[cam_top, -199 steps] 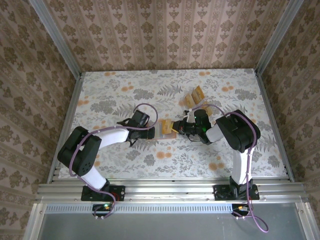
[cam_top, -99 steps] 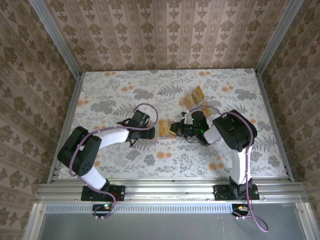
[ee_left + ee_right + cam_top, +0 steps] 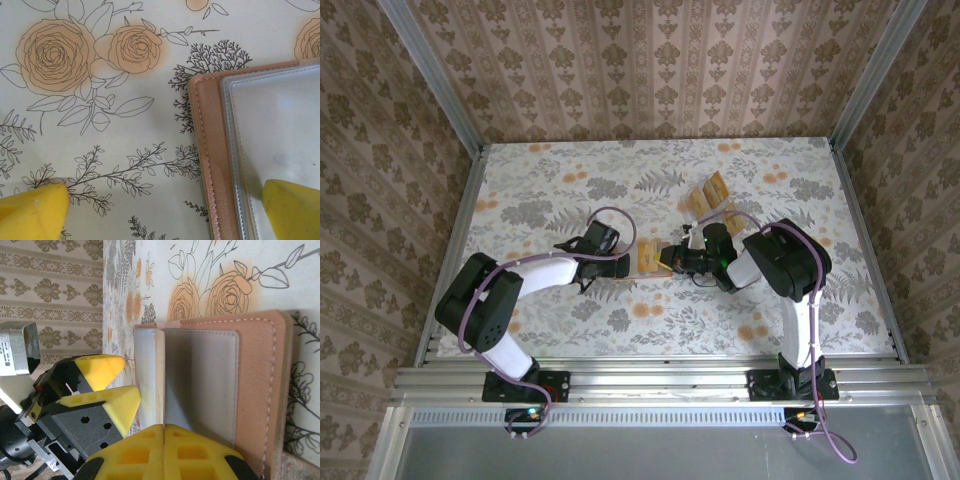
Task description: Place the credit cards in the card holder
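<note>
- Salmon-pink stitched card holder (image 3: 648,257), greyish inside, open mid-desk (image 3: 540,190) between both arms.
- Left fingers (image 3: 626,263) spread wide, one tip on its inner face.
- Right fingers (image 3: 164,440) clenched on tan credit card (image 3: 159,375), edge-on against holder.

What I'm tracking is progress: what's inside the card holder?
The card holder shows its greyish inner face, with a tan card held edge-on by the right gripper. Pocket contents are hidden.

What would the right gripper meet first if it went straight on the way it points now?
Probably the card holder: the right gripper, shut on a card, points at the holder's grey inner face just ahead. The open left gripper stands beside that line, though depth is unclear.
</note>
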Controlling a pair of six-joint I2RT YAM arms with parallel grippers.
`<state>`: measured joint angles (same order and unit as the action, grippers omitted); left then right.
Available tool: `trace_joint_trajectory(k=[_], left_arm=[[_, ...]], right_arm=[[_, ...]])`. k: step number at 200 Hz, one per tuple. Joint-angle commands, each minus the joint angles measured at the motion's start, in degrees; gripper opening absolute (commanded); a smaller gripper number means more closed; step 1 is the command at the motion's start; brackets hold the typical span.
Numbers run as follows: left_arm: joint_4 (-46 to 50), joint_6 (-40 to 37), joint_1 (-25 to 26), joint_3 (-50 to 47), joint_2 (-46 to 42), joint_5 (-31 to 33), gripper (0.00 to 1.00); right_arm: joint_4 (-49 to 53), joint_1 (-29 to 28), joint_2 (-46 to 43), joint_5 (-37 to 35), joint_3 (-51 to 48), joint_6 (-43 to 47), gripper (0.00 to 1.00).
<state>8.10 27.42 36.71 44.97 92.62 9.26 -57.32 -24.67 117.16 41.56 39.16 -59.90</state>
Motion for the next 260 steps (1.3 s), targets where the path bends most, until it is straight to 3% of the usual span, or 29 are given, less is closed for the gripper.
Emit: trace_joint_trajectory(k=[1, 260], left_arm=[[3.6, 0.2, 0.4, -1.4, 0.5, 1.0, 1.0], [3.5, 0.3, 0.8, -1.1, 0.8, 1.2, 1.0]], right_arm=[[0.8, 0.2, 2.4, 2.5, 0.1, 2.5, 0.0], [6.8, -2.0, 3.3, 0.4, 1.5, 1.6, 0.0]])
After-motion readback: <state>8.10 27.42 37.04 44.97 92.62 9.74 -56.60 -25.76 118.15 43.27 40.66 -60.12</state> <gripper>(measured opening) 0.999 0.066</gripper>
